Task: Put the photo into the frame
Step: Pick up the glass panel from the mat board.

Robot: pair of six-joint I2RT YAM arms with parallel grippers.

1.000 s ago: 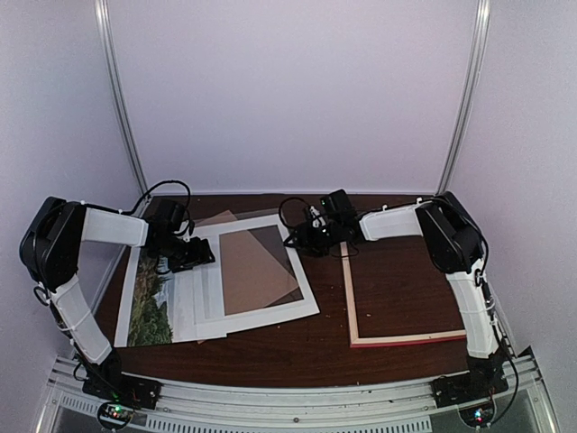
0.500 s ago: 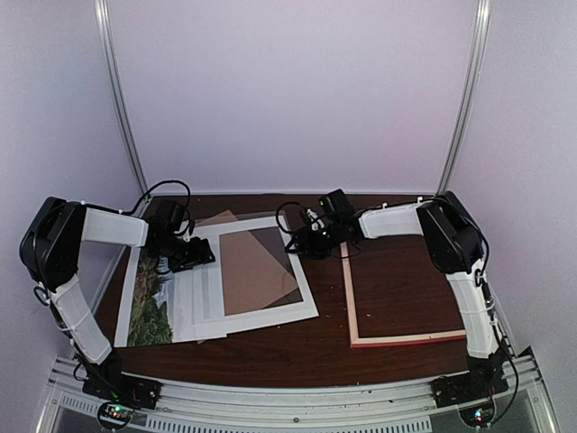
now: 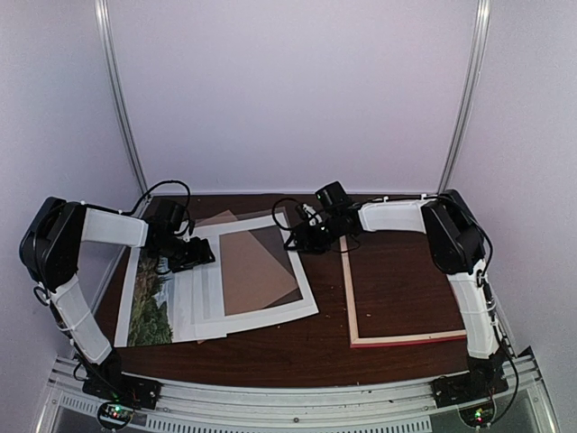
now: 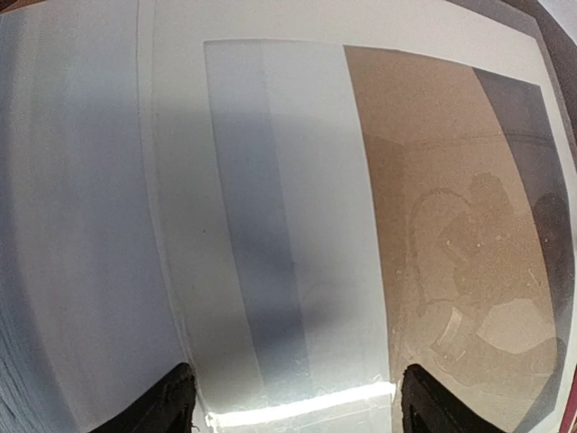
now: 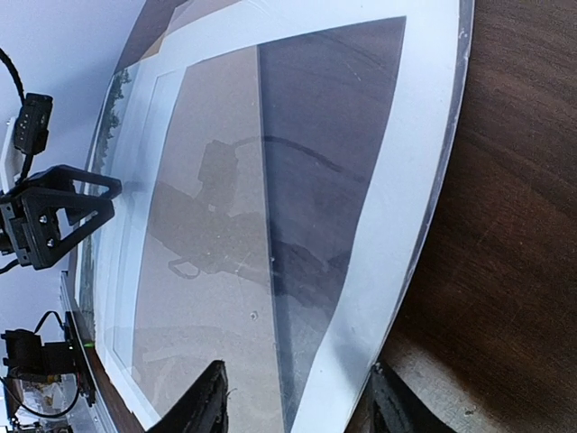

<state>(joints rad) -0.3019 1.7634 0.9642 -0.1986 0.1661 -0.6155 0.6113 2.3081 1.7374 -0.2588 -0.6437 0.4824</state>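
Note:
The photo (image 3: 149,311) lies at the left of the table, its green trees showing, partly under a stack of white sheets. The frame (image 3: 348,289) lies flat at the right, pale wood side up, with bare table inside it. My left gripper (image 3: 192,256) hovers open over the stack's left part; in the left wrist view its gripper (image 4: 302,406) has nothing between the fingers. My right gripper (image 3: 299,237) is at the mat's far right corner. In the right wrist view the right gripper (image 5: 302,406) stands open, straddling the mat's right border (image 5: 406,180).
A white mat (image 3: 270,316) with a window lies in the middle, and a brown backing board (image 3: 257,271) shows through it. A clear, reflective sheet covers the mat. Dark wooden table (image 3: 270,356) runs along the front. The booth's walls close in the back and both sides.
My right gripper has shifted a little to the left and toward the back, along the mat's far right corner. The left arm has stayed still.

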